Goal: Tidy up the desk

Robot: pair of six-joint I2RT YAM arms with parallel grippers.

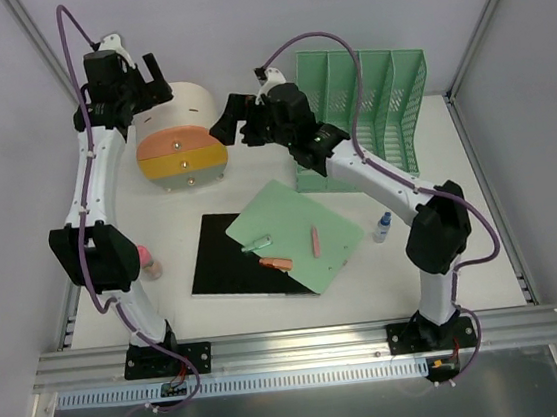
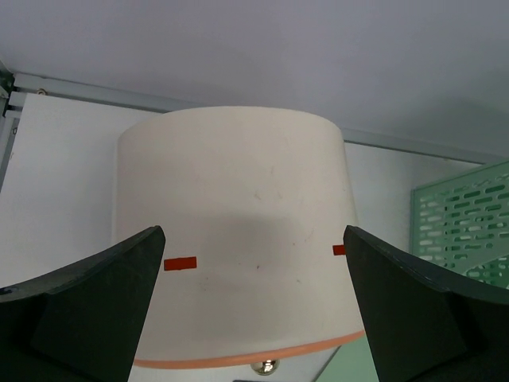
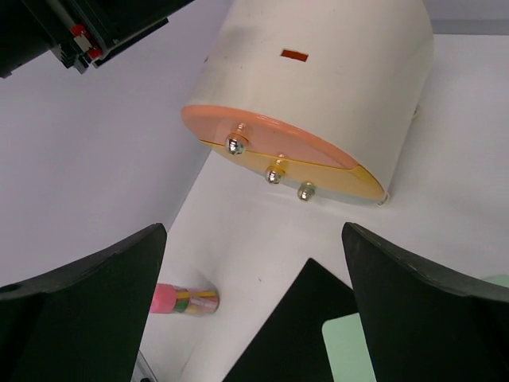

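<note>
The white desk [image 1: 464,248] holds a round white drawer unit [image 1: 182,139] with orange and yellow drawer fronts at the back left. My left gripper [image 1: 148,77] is open and empty above the unit's rear; in the left wrist view [image 2: 254,318] its fingers [image 2: 79,310] straddle the white shell [image 2: 238,223] without touching it. My right gripper [image 1: 234,123] is open and empty just right of the unit, in the air; in the right wrist view [image 3: 253,318] it looks down at the drawer fronts [image 3: 278,155] and their metal knobs.
A black sheet [image 1: 234,259] lies mid-desk under a green folder [image 1: 300,221] carrying a silver clip [image 1: 257,241], an orange marker [image 1: 277,263] and a pink pen [image 1: 314,239]. A green file rack [image 1: 363,108] stands back right. A small blue-capped bottle [image 1: 384,225] and a pink-capped tube [image 3: 184,301] lie loose.
</note>
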